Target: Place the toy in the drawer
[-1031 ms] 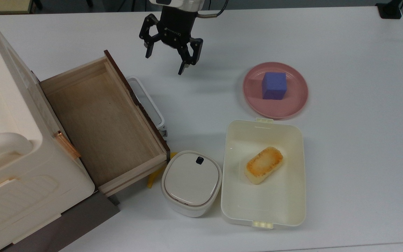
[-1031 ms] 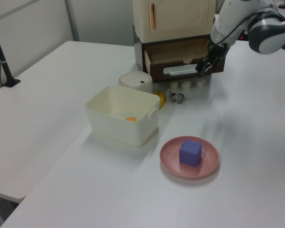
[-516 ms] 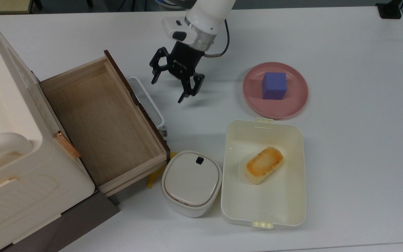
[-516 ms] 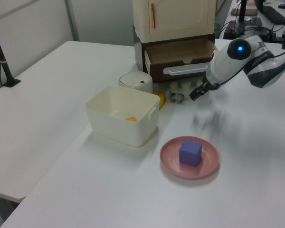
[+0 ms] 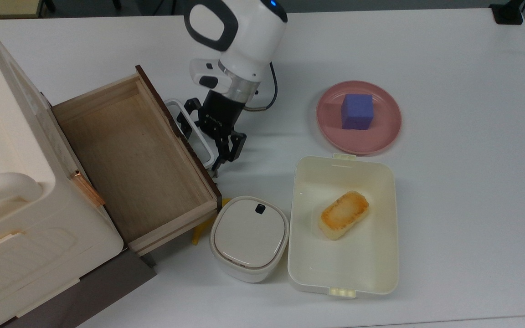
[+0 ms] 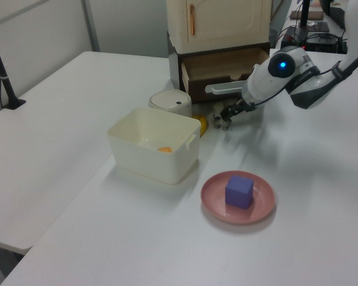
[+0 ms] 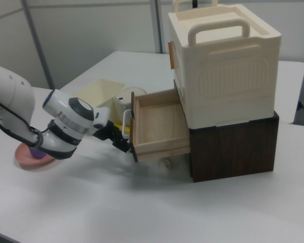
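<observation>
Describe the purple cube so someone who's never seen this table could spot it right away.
Start at the open wooden drawer on the top view's left, then look across the white table to the pink plate. The purple cube sits on it, the one blocky, solid-coloured thing there.

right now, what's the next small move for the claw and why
Probably ease the claw down around the toy, then close. The claw looks open and empty, hanging just over the toy, which stands on the table in front of the open drawer.
</observation>
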